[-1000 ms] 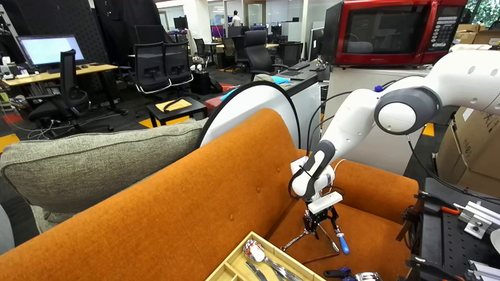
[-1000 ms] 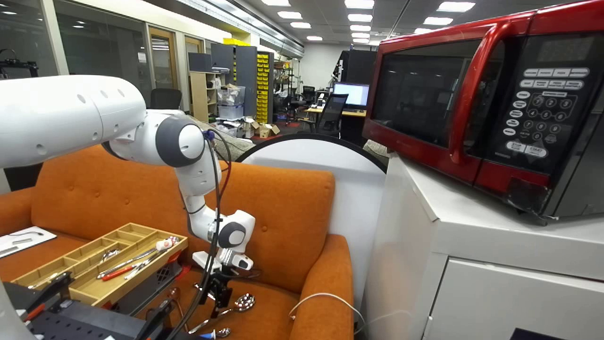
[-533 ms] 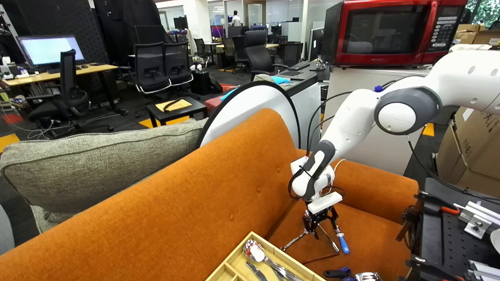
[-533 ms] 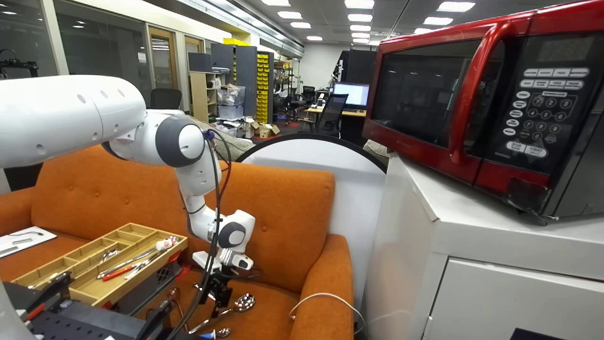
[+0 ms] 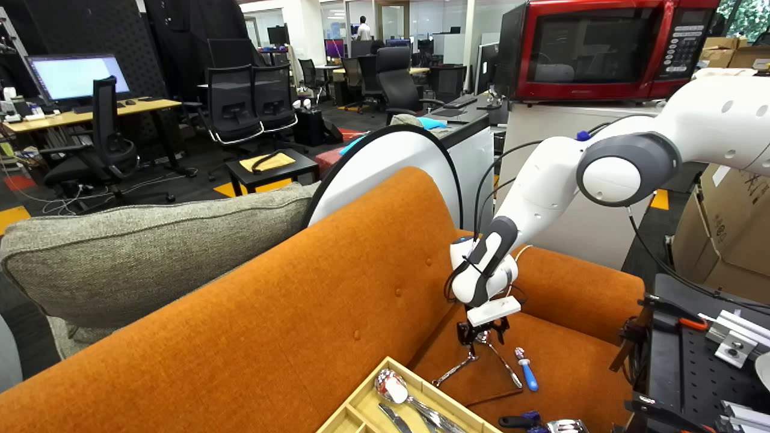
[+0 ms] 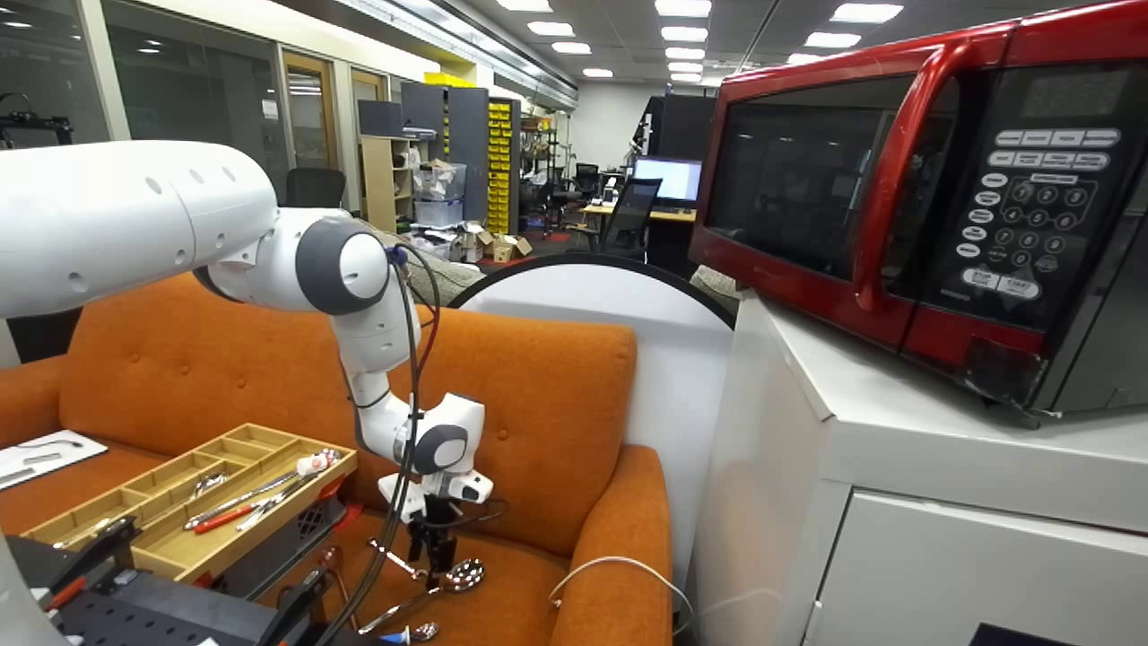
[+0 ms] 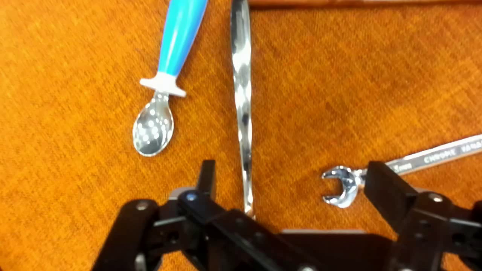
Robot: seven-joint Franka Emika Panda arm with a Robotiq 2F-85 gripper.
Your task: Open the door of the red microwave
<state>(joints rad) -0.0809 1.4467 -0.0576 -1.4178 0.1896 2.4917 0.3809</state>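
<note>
The red microwave (image 5: pixel 683 54) stands high on the white pedestal in both exterior views (image 6: pixel 955 256). Its door (image 5: pixel 592 51), a red frame with a dark window, is closed flush in both exterior views (image 6: pixel 794 175). The curved red handle (image 6: pixel 900 166) is at the door's edge by the keypad. My gripper (image 5: pixel 483 340) is far below and away from it, pointing down low over the orange sofa seat (image 6: pixel 432 552). In the wrist view the two fingers (image 7: pixel 293 182) are wide apart with nothing held. The microwave is out of the wrist view.
A large spoon (image 7: pixel 243 94), a wrench (image 7: pixel 433 156) and a blue-handled spoon (image 7: pixel 180 34) lie on the seat under the gripper. A wooden cutlery tray (image 6: pixel 157 561) is beside them. The sofa arm (image 6: pixel 623 529) and white pedestal (image 6: pixel 978 556) stand towards the microwave.
In the last half second my gripper has turned at the wrist and moved slightly level over the seat, shifting a little left in an exterior view. The microwave and its door have not moved.
</note>
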